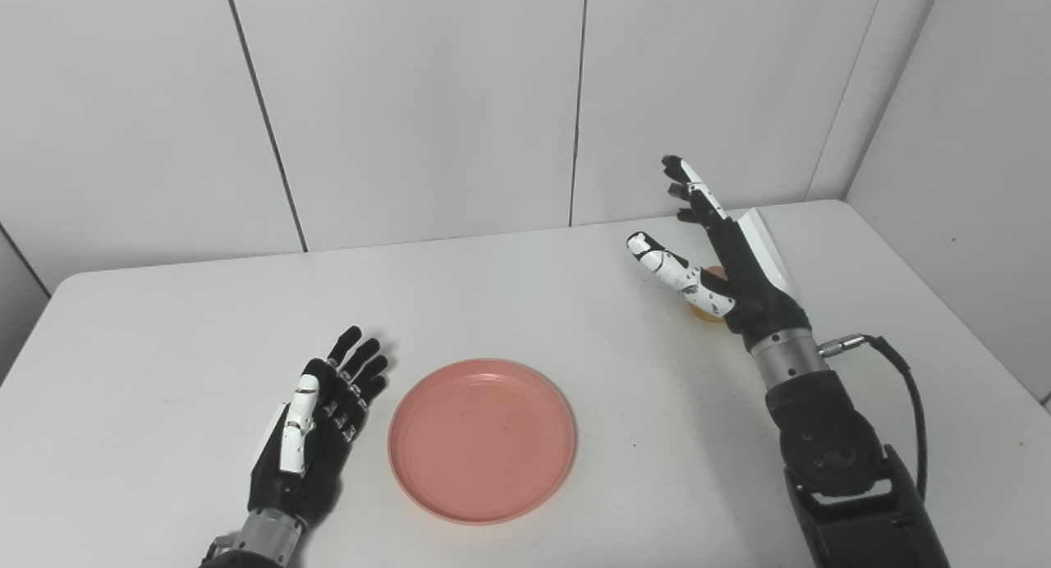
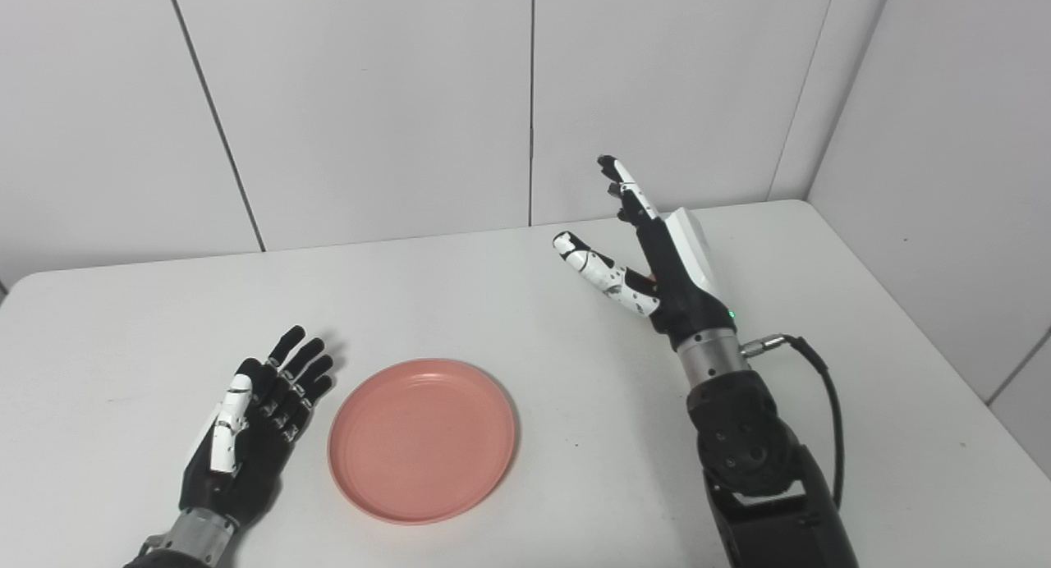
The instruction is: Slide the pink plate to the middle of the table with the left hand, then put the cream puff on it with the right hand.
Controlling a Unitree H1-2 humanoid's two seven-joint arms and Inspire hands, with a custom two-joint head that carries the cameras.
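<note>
The pink plate (image 1: pixel 482 438) lies empty on the white table (image 1: pixel 525 305), near the front middle. My left hand (image 1: pixel 318 424) rests open just left of the plate, palm toward it, fingers straight, a small gap between them. My right hand (image 1: pixel 714 248) is open and raised on the right side, thumb and fingers spread wide. The cream puff (image 1: pixel 711 309) is mostly hidden behind this hand; only a tan-orange sliver shows by the palm and on the table. I cannot tell if the hand touches it.
White wall panels stand behind the table and along its right side. A black cable (image 1: pixel 907 387) loops off the right wrist. The table's right edge (image 1: pixel 944 305) runs close to the right arm.
</note>
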